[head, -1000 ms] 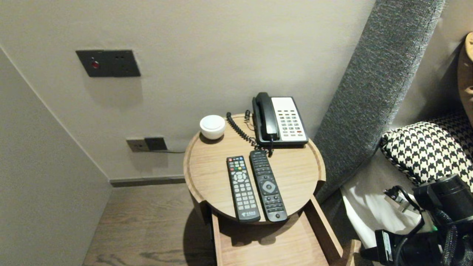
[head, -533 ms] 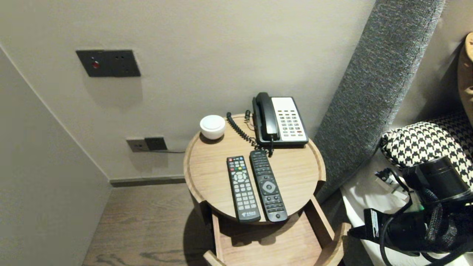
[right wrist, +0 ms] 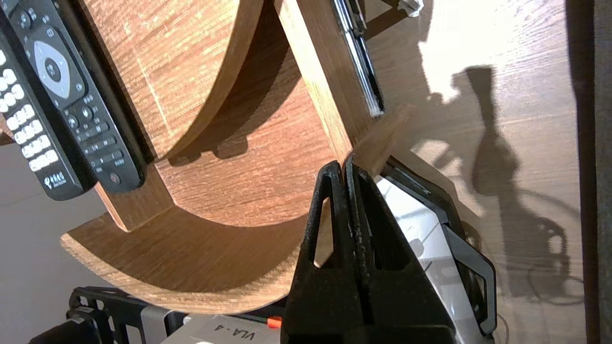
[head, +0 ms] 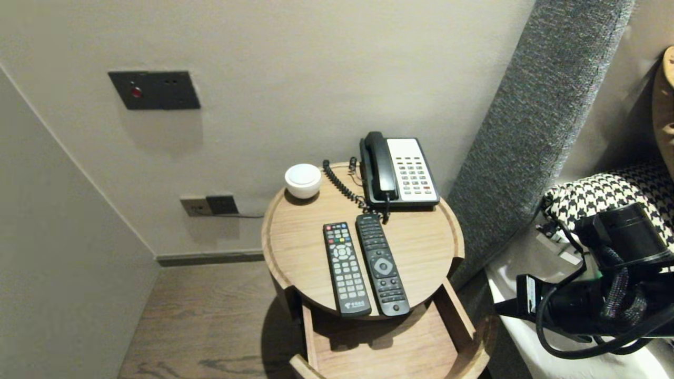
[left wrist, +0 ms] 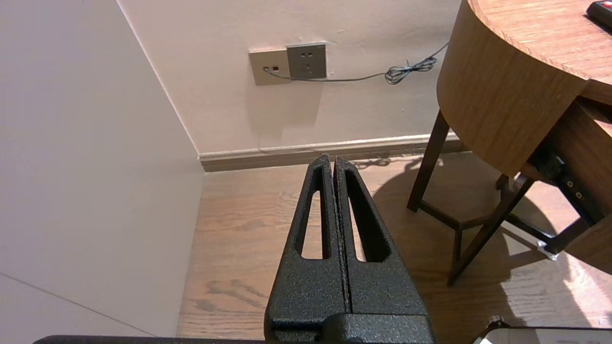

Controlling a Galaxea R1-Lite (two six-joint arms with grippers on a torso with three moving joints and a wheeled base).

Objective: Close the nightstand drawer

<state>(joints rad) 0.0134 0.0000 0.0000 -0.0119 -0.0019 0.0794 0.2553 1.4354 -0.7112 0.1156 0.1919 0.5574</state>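
the drawer [head: 389,353] stands pulled out from under the round table [head: 421,242], with my right gripper [right wrist: 345,165] at its right front corner
the drawer juts toward me, its wooden floor bare; my right gripper comes in from the bed side with its fingers pressed flat together on nothing, tips right where the drawer's side wall meets its curved front panel, though i cannot tell if they touch the wood. above, a white-keyed remote [head: 346,268] and a dark remote [head: 382,263] lie side by side, near ends at the table's front edge over the drawer; behind them sit a telephone [head: 398,171] and a small white round device [head: 303,180]. my left gripper [left wrist: 333,160] hangs parked over the wooden floor [left wrist: 248,224] left of the table, fingers closed tight, holding nothing
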